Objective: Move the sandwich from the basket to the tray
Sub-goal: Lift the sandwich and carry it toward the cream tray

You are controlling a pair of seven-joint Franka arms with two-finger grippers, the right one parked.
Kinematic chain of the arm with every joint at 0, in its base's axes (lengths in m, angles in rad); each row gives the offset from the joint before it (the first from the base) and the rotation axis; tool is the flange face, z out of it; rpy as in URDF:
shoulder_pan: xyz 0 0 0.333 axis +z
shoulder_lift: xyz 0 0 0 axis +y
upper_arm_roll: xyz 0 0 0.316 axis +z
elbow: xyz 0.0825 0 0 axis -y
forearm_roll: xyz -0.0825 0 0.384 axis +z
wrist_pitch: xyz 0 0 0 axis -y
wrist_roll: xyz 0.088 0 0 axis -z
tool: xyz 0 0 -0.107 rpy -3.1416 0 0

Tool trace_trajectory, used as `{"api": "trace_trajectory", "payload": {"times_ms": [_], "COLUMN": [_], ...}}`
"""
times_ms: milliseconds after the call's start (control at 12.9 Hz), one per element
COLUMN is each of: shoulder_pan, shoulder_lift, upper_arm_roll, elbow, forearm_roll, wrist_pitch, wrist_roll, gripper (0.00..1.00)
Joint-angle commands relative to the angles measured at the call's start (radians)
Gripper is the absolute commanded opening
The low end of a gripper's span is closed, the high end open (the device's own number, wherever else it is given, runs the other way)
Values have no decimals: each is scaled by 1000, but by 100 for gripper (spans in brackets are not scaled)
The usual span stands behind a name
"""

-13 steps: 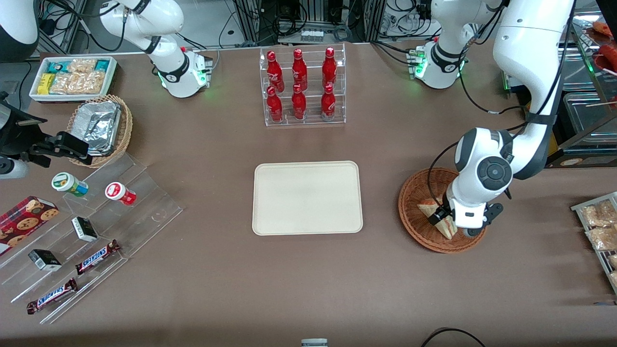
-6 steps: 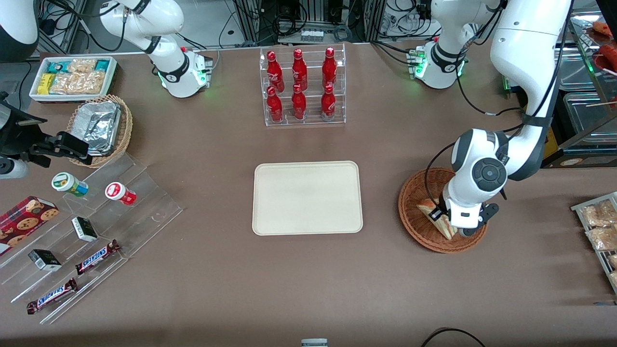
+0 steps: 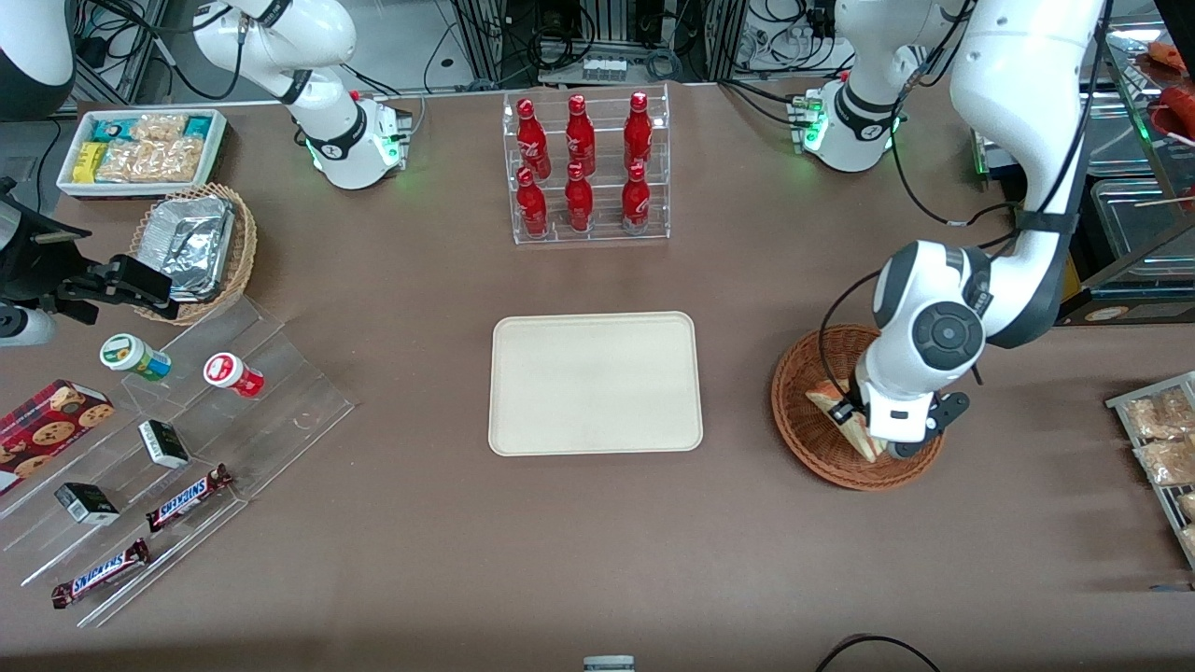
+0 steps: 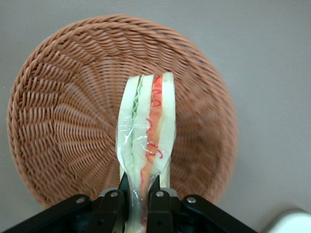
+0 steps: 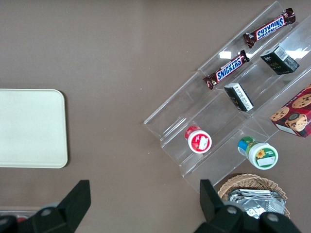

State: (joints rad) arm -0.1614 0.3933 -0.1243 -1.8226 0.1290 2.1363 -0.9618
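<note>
Left arm: glossy white shells, dark grey joint rings, black cable looped alongside. Gripper point(image 3: 854, 417): black fingers point(image 4: 112, 206), silver screws.

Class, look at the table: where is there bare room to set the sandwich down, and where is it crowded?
The tray lies wholly bare, between the bottle rack and the camera. The gripper holds the sandwich over the basket. The stepped snack shelf is crowded.

The gripper point(image 4: 138, 196) clamps the sandwich point(image 4: 148, 131), whose lower end is hidden between the jaws and cut off by the frame edge. In the front view, the arm's wrist covers part of the basket point(image 3: 803, 425).
</note>
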Motion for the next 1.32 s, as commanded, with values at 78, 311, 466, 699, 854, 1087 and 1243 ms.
{"api": "trace_trajectory", "payload": {"times_ms": [78, 311, 466, 699, 854, 1087, 1243], "shoulder_pan": [-127, -249, -338, -424, -469, -478, -493], "shoulder_lift": [-1, 86, 165, 238, 260, 288, 317], "upper_arm_roll": [8, 8, 9, 6, 6, -14, -18], "elbow": [136, 241, 322, 402, 405, 405, 405], "forearm_roll": [7, 6, 1, -6, -6, -5, -3], "wrist_pitch": [-81, -98, -92, -85, -84, -64, -27], "wrist_roll": [-9, 26, 28, 76, 80, 83, 83], "gripper": [0, 0, 0, 0, 0, 0, 0]}}
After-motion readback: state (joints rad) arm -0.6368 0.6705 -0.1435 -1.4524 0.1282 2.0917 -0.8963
